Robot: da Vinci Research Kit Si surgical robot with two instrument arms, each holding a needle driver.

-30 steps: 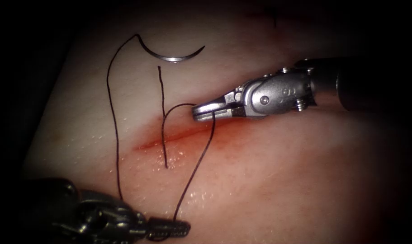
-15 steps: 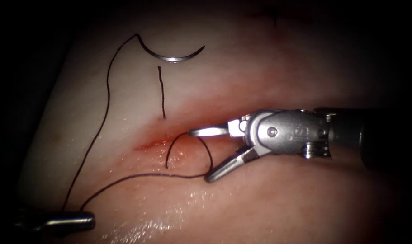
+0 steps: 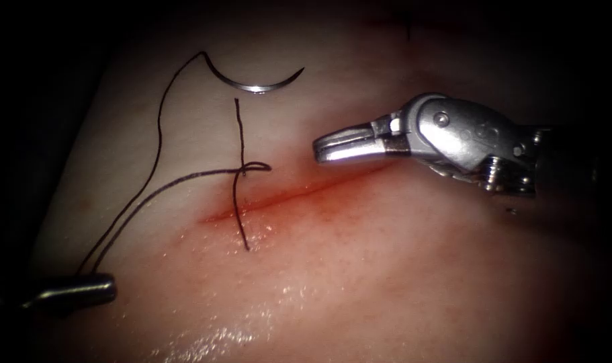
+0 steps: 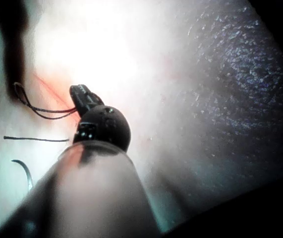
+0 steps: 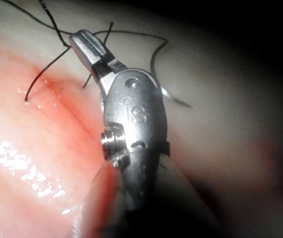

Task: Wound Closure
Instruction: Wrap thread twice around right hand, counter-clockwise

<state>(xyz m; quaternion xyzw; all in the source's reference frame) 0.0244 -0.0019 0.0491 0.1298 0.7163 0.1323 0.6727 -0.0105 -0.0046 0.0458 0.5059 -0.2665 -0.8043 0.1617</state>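
- The left gripper (image 3: 84,289), low at the tissue's left edge, is clenched on two strands of thread (image 3: 159,195), one running up and right to a small knot (image 3: 245,168) just above the left end of the cut (image 3: 285,198), the other up to the needle.
- The right gripper (image 3: 332,144) hangs just right of that knot with its jaws closed on nothing.
- Compared with half a second ago, the right gripper has let go of the loop and lifted away, and the loop has drawn down into the knot.
- Judged from this, the throw seats best if the pull stays low and in line with the strands.
- The needle (image 3: 255,81) lies free on the tissue (image 3: 386,269) near its upper edge, out of the flesh, well clear of both tools.
- A short thread tail (image 3: 238,128) stands above the knot; another crosses the cut below it. Either could snag.
- Red fluid (image 3: 332,202) wets the cut's edges.
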